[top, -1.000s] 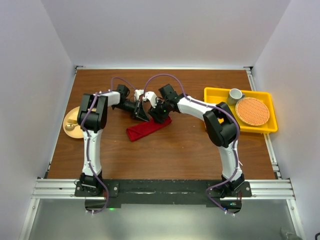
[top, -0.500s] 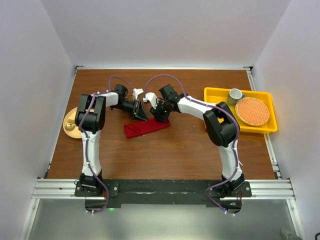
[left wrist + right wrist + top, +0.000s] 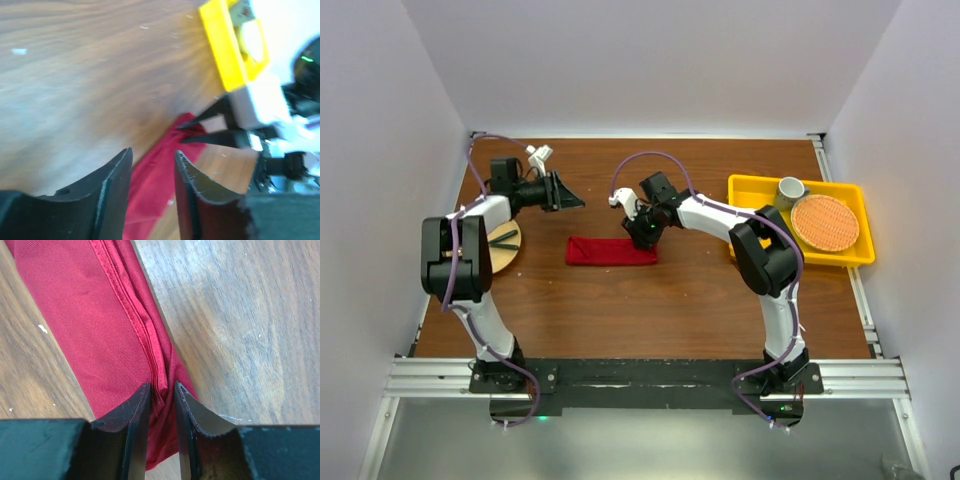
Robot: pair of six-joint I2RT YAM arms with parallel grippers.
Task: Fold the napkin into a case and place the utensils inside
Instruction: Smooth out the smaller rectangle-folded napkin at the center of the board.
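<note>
The deep-red napkin (image 3: 610, 251) lies on the table as a narrow folded case, running left to right. My right gripper (image 3: 642, 234) is at its right end, shut on a bunched fold of the napkin (image 3: 115, 315), with cloth pinched between the fingertips (image 3: 142, 395). My left gripper (image 3: 576, 200) hangs apart from the cloth, up and to the far left, open with nothing between its fingers (image 3: 117, 170). In the left wrist view the napkin (image 3: 160, 175) shows beyond the gap. Thin utensils (image 3: 503, 238) lie on a round wooden plate (image 3: 510, 258) at the left.
A yellow tray (image 3: 748, 192) at the back right holds a grey cup (image 3: 791, 188) and a round orange woven mat (image 3: 825, 222). White walls close in the table on three sides.
My left gripper let go of the napkin, opened and swung back to the far left. The napkin turned from slanted to level. My right gripper closed on its right end.
</note>
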